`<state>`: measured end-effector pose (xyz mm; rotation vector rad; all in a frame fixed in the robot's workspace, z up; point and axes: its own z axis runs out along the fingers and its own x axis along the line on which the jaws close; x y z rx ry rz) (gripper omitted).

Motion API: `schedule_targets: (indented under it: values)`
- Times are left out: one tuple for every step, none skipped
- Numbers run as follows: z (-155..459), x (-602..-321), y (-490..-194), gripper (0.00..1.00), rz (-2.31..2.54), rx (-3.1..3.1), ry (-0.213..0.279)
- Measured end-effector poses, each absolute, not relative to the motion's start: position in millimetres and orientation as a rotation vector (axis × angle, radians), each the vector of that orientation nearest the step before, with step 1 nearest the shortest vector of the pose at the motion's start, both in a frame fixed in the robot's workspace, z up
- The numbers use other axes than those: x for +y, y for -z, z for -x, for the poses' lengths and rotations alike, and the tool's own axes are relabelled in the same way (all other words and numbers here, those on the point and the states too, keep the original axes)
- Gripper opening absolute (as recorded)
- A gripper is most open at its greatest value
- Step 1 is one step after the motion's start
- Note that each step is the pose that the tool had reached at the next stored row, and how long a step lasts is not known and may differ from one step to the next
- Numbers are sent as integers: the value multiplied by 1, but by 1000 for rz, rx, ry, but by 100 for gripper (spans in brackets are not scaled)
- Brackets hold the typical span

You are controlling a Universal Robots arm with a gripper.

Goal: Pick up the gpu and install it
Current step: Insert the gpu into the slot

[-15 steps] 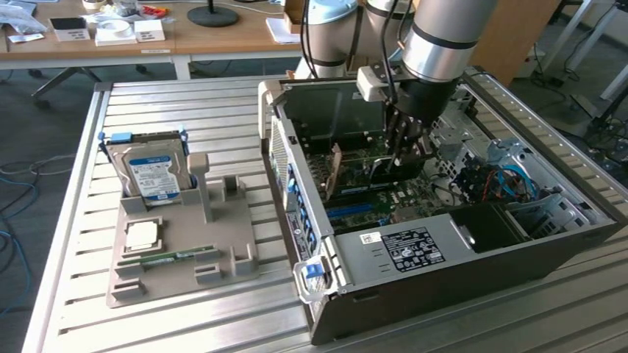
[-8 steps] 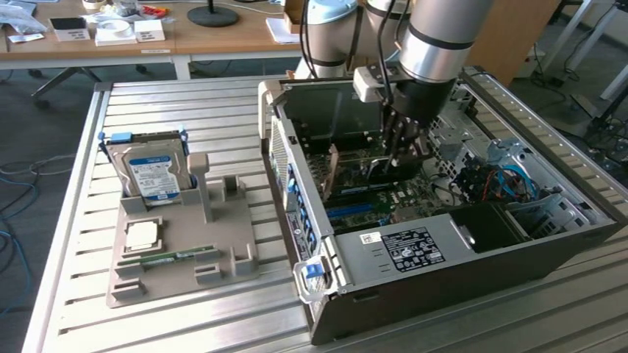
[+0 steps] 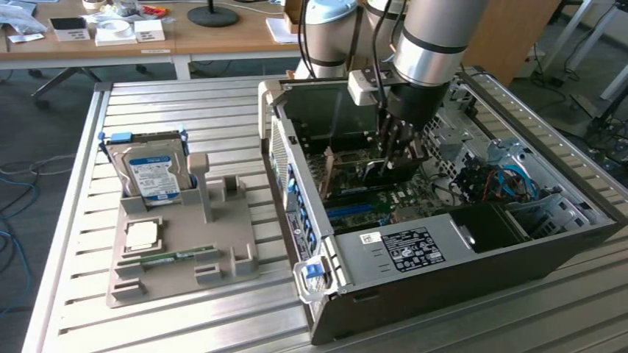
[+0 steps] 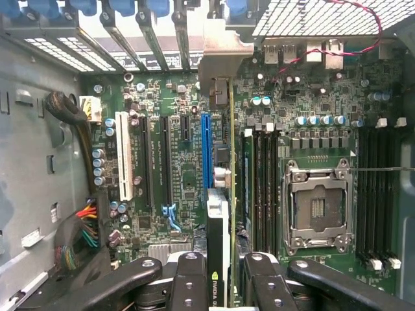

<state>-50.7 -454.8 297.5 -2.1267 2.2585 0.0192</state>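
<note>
wrist view: claw point(image 4: 222, 277) clamped on the gpu point(image 4: 218, 227), edge-on between blue slot point(image 4: 206, 149) and memory slots point(image 4: 262, 188)

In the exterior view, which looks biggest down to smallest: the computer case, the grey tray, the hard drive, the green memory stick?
1. computer case
2. grey tray
3. hard drive
4. green memory stick

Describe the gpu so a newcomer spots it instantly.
Inside the open computer case, over the green motherboard, the gripper clamps the gpu. It is the thin card seen edge-on, metal bracket at one end, beside a bare blue slot.
</note>
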Motion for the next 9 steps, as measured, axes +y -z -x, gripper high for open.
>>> schedule_targets:
  values:
    - [51, -455, -298, 27, 2127, 2258, -19]
    - [51, -455, -298, 27, 2127, 2258, -19]
    - [51, -455, -297, 27, 2127, 2258, -19]
    - [51, -455, -297, 27, 2127, 2258, -19]
    - [51, -455, -297, 27, 2127, 2258, -19]
    - [51, -455, -297, 27, 2127, 2258, -19]
    - [51, -455, -297, 27, 2127, 2258, -19]
    - [51, -455, -297, 27, 2127, 2258, -19]
    - [51, -455, -297, 27, 2127, 2258, -19]
